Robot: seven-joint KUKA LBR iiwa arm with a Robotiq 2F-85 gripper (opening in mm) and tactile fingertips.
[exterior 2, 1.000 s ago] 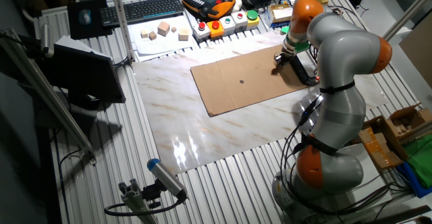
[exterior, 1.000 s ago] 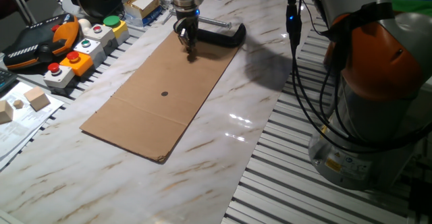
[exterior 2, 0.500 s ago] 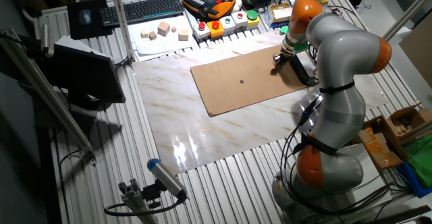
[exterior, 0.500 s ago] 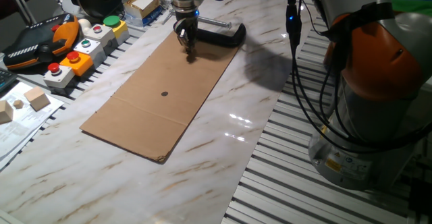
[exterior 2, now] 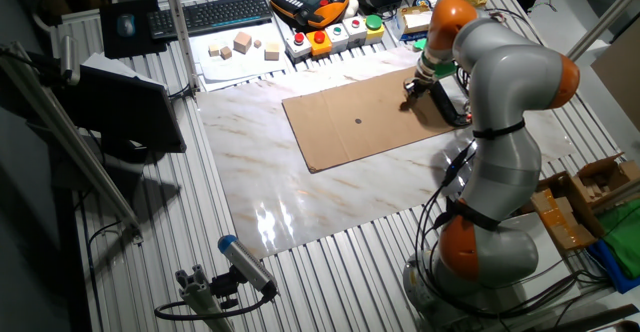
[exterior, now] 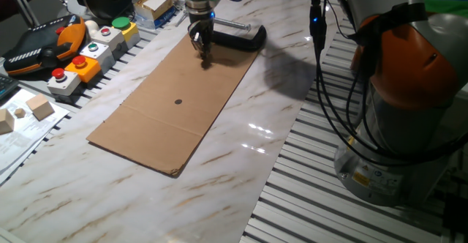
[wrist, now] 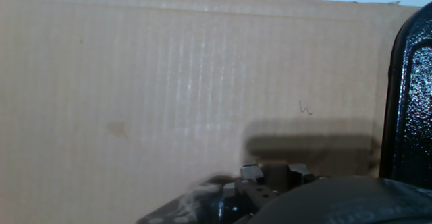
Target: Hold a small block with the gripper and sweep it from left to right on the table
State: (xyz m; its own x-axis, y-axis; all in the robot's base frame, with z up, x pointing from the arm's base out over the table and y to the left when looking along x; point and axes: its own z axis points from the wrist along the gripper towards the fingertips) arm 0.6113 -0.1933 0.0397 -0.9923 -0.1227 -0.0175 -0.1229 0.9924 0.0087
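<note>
My black gripper (exterior: 205, 55) points down at the far right end of a brown cardboard sheet (exterior: 157, 118) that lies on the white marble table (exterior: 241, 170). Its fingertips touch or nearly touch the cardboard. In the other fixed view the gripper (exterior 2: 410, 94) is at the sheet's right end. In the hand view the gripper (wrist: 275, 174) has its fingers close together, with a small tan piece, the small block (wrist: 275, 167), pinched between them. The block is too small to make out in the fixed views.
A black C-clamp (exterior: 245, 38) lies right beside the gripper, also seen in the hand view (wrist: 408, 102). Push-button boxes (exterior: 80, 56) and an orange pendant (exterior: 44, 45) line the left edge. Larger pale wooden blocks (exterior: 40, 109) sit on paper at the left.
</note>
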